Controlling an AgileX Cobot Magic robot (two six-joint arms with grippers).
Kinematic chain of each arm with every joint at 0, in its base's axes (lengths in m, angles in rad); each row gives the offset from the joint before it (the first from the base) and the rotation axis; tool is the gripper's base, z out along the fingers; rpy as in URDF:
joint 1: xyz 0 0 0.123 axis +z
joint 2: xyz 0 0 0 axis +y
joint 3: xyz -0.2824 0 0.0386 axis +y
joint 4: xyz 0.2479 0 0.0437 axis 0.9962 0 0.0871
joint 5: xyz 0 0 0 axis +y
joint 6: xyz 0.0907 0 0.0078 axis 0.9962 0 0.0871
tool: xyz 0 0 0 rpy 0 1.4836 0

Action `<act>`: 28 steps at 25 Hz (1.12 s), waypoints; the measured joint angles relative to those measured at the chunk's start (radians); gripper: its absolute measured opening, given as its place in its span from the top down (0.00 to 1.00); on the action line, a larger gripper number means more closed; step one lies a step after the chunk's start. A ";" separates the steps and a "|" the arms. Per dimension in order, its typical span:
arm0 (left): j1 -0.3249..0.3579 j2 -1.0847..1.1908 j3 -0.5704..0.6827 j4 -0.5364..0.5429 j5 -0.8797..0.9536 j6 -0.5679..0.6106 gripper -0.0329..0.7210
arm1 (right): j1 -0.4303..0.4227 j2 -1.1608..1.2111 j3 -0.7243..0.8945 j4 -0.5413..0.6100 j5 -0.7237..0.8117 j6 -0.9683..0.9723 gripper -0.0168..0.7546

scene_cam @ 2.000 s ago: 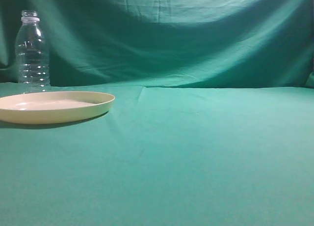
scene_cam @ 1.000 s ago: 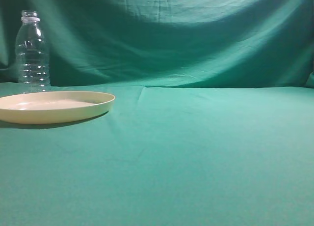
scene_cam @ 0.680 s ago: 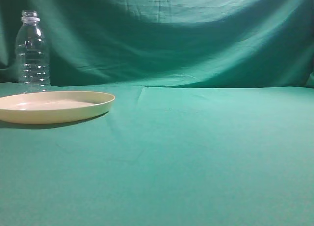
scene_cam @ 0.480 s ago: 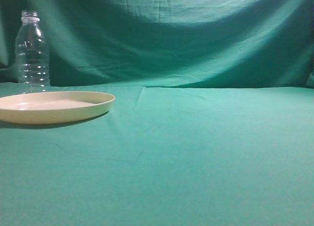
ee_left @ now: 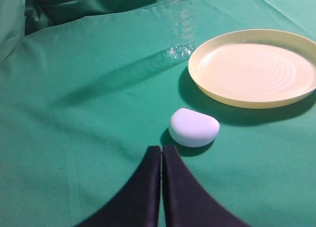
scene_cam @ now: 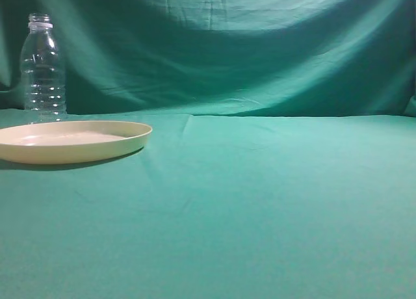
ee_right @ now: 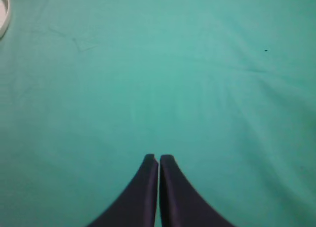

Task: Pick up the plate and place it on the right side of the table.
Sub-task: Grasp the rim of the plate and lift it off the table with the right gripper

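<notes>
Preparing to reach for the cream-yellow plate [ee_left: 254, 68], upper right of the left wrist frame.
I am keeping the clenched left gripper [ee_left: 161, 150] clear of the white pebble-like object [ee_left: 193, 128] (right gripper [ee_right: 158, 159] clenched too), aiming at the near rim.

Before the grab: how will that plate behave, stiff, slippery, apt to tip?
The plate looks like thin moulded plastic, so probably light and stiff. Its low rim gives little to pinch and looks smooth, so it may slip. Lifted by one edge, the wide disc would likely tilt.

A cream-yellow plate [ee_left: 254, 68] with faint concentric rings lies on the plain teal-green table [scene_cam: 260, 201], with a pale white lump [ee_left: 193, 128] at its 8 o'clock
</notes>
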 joint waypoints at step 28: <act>0.000 0.000 0.000 0.000 0.000 0.000 0.96 | 0.593 1.266 -1.121 -0.127 0.225 0.075 0.98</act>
